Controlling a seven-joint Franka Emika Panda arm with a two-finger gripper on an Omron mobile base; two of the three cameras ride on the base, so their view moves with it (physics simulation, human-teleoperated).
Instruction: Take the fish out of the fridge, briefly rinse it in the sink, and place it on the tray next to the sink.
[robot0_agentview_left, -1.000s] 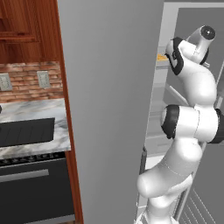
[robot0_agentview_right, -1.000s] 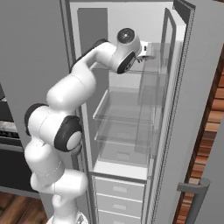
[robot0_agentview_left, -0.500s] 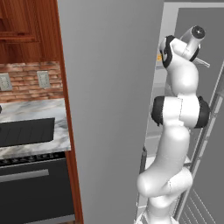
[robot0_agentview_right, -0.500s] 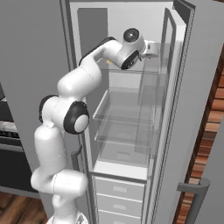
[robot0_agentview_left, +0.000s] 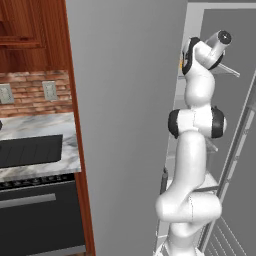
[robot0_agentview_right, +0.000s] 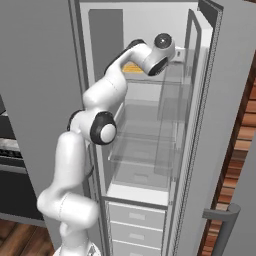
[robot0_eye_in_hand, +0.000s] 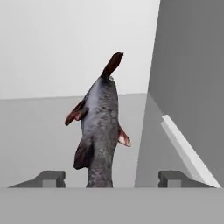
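In the hand view the fish (robot0_eye_in_hand: 103, 127), dark grey with reddish fins and tail, lies lengthwise on a pale shelf, its tail pointing away from me. My gripper (robot0_eye_in_hand: 111, 178) is open. Its fingertips (robot0_eye_in_hand: 50, 177) stand wide on either side of the fish's near end and do not touch it. The fridge (robot0_agentview_left: 125, 125) is a tall grey box with its door swung open, and my arm (robot0_agentview_right: 112, 85) reaches up onto its top shelf (robot0_agentview_right: 150, 75). The black ridged tray (robot0_agentview_left: 30, 150) lies on the marble counter left of the fridge. The sink is out of view.
An orange item (robot0_agentview_right: 131, 67) sits on the same upper shelf. Clear shelves and door bins (robot0_agentview_right: 145, 150) fill the fridge below my hand, with white drawers (robot0_agentview_right: 135, 220) at the bottom. A dark under-counter appliance (robot0_agentview_left: 35, 215) stands under the counter. A grey fridge wall (robot0_eye_in_hand: 192, 87) rises right of the fish.
The arm has straightened upward, its elbow swinging in toward the fridge, and the hand has pushed deeper onto the top shelf. The base has not moved.
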